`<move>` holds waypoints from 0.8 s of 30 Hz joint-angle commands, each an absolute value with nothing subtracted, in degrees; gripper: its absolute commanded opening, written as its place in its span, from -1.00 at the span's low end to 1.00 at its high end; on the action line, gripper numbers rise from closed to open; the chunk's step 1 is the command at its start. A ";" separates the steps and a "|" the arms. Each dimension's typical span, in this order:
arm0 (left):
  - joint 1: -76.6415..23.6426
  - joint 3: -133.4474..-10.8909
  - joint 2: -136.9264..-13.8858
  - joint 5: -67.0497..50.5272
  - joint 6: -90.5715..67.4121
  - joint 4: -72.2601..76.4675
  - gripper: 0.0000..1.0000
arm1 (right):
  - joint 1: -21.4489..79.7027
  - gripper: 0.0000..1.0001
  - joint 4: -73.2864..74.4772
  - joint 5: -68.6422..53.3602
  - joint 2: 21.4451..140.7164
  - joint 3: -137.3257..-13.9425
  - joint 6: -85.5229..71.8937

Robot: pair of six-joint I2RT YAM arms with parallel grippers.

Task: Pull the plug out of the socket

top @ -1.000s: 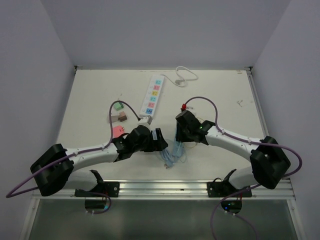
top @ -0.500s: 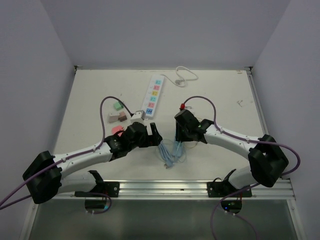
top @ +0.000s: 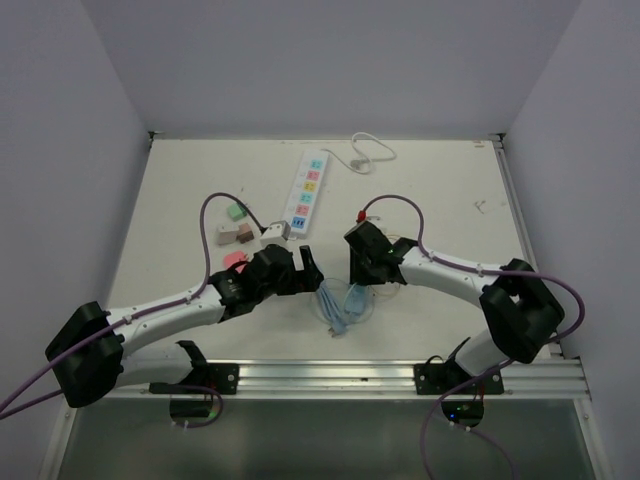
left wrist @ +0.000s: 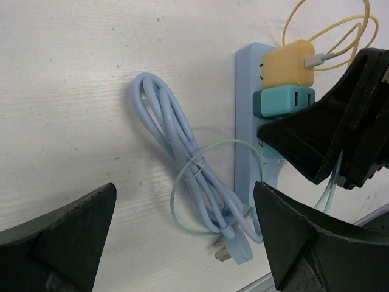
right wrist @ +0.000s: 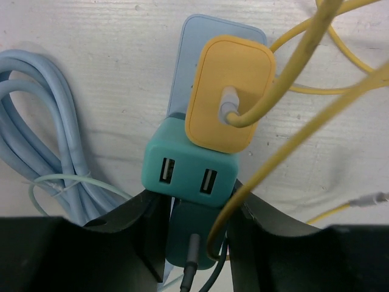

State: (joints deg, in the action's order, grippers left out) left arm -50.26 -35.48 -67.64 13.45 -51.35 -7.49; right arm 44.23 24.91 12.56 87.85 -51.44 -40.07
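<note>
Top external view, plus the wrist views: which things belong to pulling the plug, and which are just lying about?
Job: blue power strip; dark teal plug flanked by the right gripper; left gripper, open nearby.
Lying about: white power strip; small coloured pieces beside it; yellow adapter and teal USB adapter, plugged in but ungripped; bundled blue cable.

A pale blue power strip [left wrist: 246, 121] lies on the white desk [left wrist: 73, 91], carrying a yellow adapter [left wrist: 289, 64] and, touching it, a teal adapter [left wrist: 282, 101]. Just below them the right tool [left wrist: 285, 143] covers the strip. Beside the strip lies a coiled blue cable [left wrist: 176, 158]. The left tool [left wrist: 184, 207] hangs above, fingers wide apart.
</note>
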 commanded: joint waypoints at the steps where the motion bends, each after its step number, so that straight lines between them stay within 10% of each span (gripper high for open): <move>1: -49.83 -37.62 -67.94 14.77 -50.19 -7.03 0.97 | 44.47 -0.44 22.33 10.81 87.72 -49.75 -41.13; 6: -49.57 -38.06 -67.15 15.12 -49.75 -8.00 0.96 | 44.47 -0.98 15.48 5.99 83.85 -47.38 -38.59; 24: -42.45 -39.64 -70.92 9.50 -52.73 -8.27 0.93 | 44.47 -1.00 -21.70 -18.01 81.91 -33.49 -33.92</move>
State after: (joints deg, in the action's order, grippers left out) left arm -43.11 -37.10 -68.64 11.22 -50.61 -9.41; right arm 44.25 -7.97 -11.86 81.03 -34.02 -33.06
